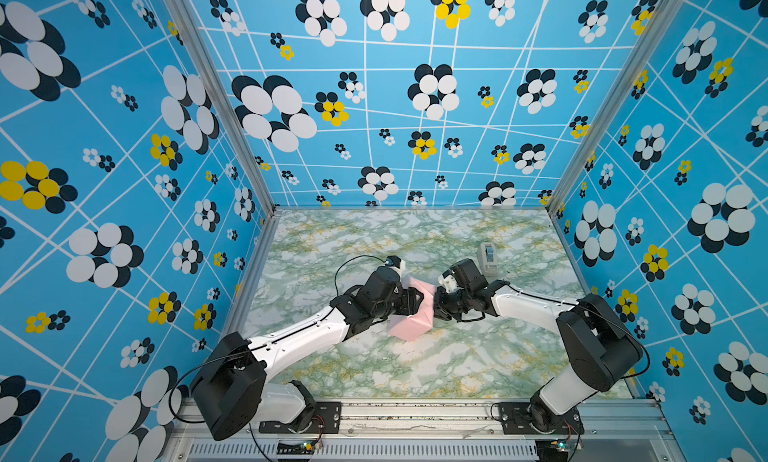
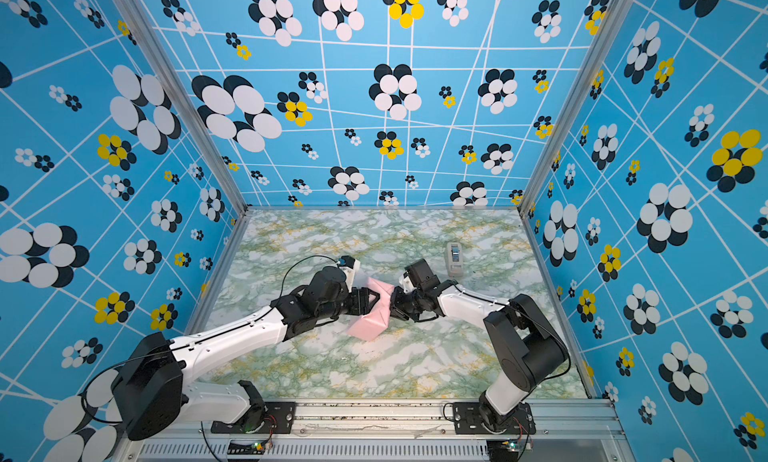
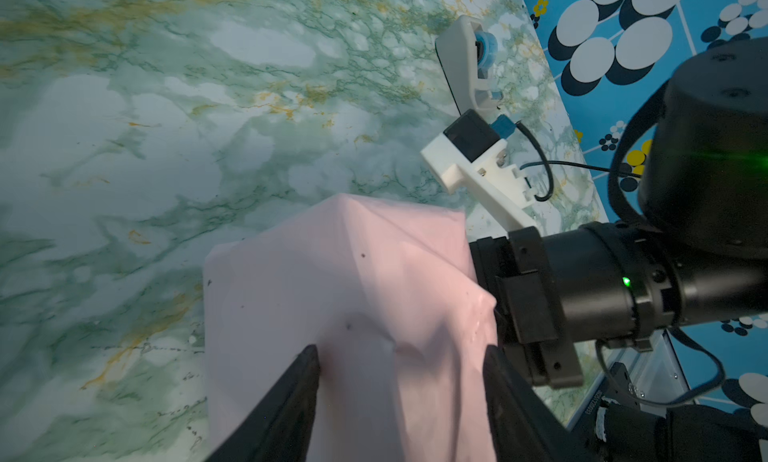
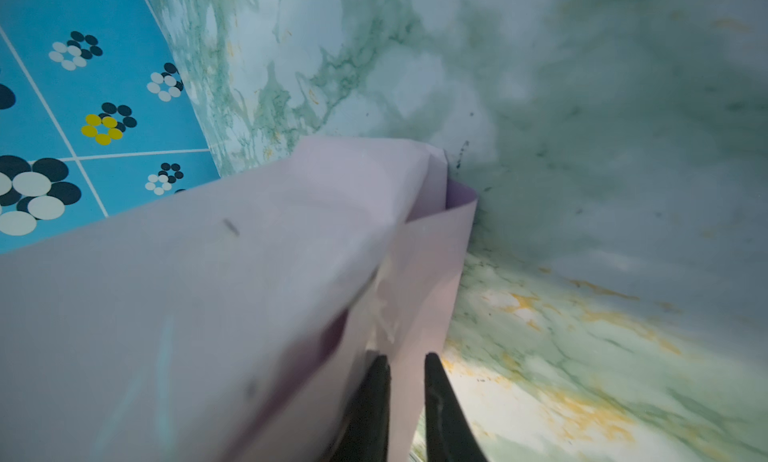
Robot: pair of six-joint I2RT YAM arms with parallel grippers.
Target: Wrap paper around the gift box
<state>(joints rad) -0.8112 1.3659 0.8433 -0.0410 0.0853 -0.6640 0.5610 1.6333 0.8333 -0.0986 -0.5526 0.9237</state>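
Both top views looked down steeply from high over the near edge, sharing nearly the whole table point(image 1: 374, 368). The wrist cameras sat close in, facing the same paper point(image 3: 332, 273) from opposite sides

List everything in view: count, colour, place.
table: one, green marble print, fills the floor of the cell.
walls: three, blue with flowers, around the table.
paper: one, pale pink, folded into a parcel, table centre.
tape dispenser: one, white-grey, back right of the parcel.
left gripper: one, black, jaws wide, tips on the paper; grip unclear.
right gripper: one, black, jaws slightly apart around a paper flap.
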